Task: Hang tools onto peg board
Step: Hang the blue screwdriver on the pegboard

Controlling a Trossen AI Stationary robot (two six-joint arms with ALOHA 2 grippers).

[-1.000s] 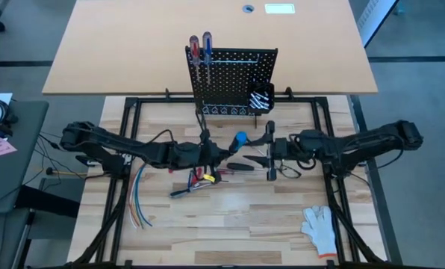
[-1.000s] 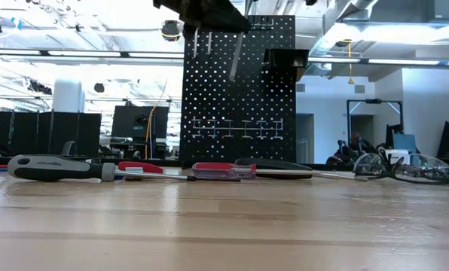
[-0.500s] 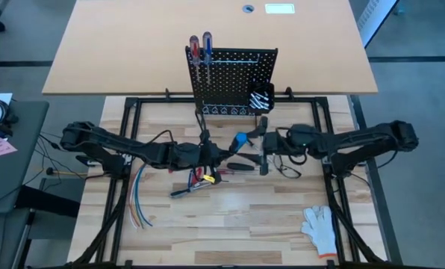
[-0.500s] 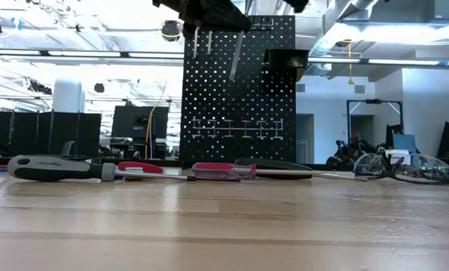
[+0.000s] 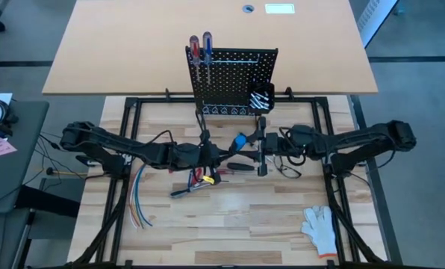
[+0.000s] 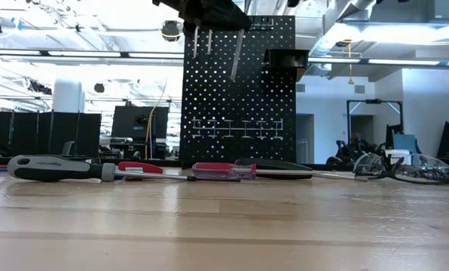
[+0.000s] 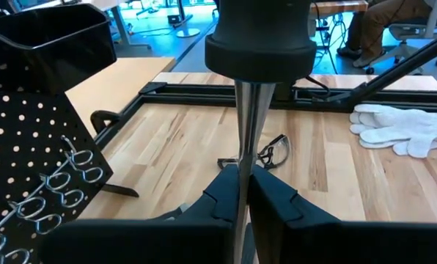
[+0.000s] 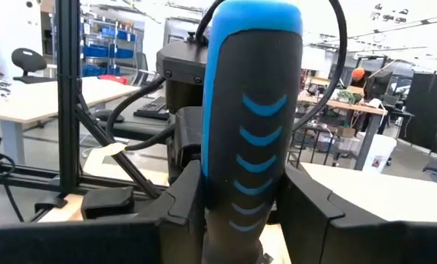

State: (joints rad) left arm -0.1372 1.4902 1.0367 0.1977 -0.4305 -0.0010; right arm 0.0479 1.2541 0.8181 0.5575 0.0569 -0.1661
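My left gripper (image 5: 210,154) is shut on a black screwdriver with a blue cap (image 5: 240,140), held above the table's middle. My right gripper (image 5: 257,146) is closed. Its fingers (image 8: 185,198) hold either side of the screwdriver's handle (image 8: 251,110). The black peg board (image 5: 234,78) stands upright at the far edge, with a red-handled screwdriver (image 5: 195,48) and a blue-handled one (image 5: 207,45) hanging at its top left. Other tools lie on the table: a black-handled screwdriver (image 5: 236,166) and red-handled ones (image 5: 201,178). My left gripper pinches the screwdriver's bare metal shaft (image 7: 243,158) between its two fingers, just below the handle (image 7: 261,44). The fingers lie across the shaft. The screwdriver is lifted clear of the table and tilted, its handle up and its tip (image 6: 234,71) hanging down past the gripper.
A small black bin (image 5: 261,99) hangs on the board's upper right. Safety glasses (image 5: 286,169) lie under the right arm. A white glove (image 5: 319,228) lies near right and coloured wires (image 5: 137,203) near left. A grey-and-black screwdriver (image 6: 55,167) and a red one (image 6: 224,171) lie in the low view.
My right gripper has moved toward the table's left edge, up to the held screwdriver, and its fingers now stand around the blue-capped handle. My left gripper and the screwdriver have kept still.
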